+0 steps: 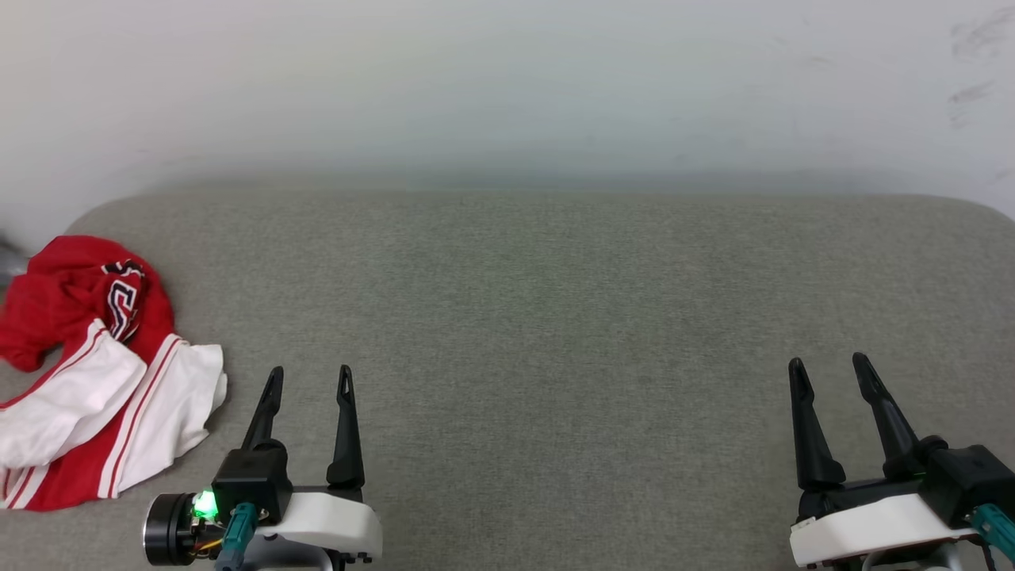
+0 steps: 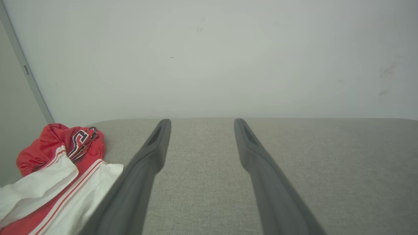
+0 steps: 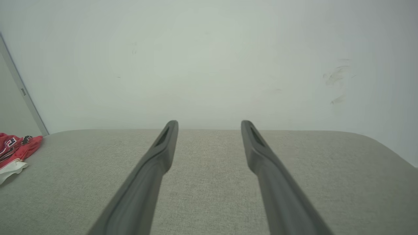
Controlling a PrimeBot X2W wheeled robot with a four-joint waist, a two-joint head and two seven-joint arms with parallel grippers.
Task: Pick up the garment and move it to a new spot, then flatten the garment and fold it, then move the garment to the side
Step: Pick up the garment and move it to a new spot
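The garment (image 1: 87, 373), red with white sleeves and black-and-white lettering, lies crumpled in a heap at the far left of the grey cushioned surface (image 1: 555, 317). It also shows at the lower left of the left wrist view as the garment (image 2: 55, 176) and at the left edge of the right wrist view as the garment (image 3: 14, 150). My left gripper (image 1: 311, 379) hovers just right of the heap, open and empty. Far to the right, my right gripper (image 1: 829, 366) is open too, with nothing between its fingers.
A pale wall (image 1: 507, 87) rises right behind the surface, scuffed at the upper right. The surface's back corners are rounded. A grey vertical frame (image 2: 23, 65) stands at the left beyond the garment.
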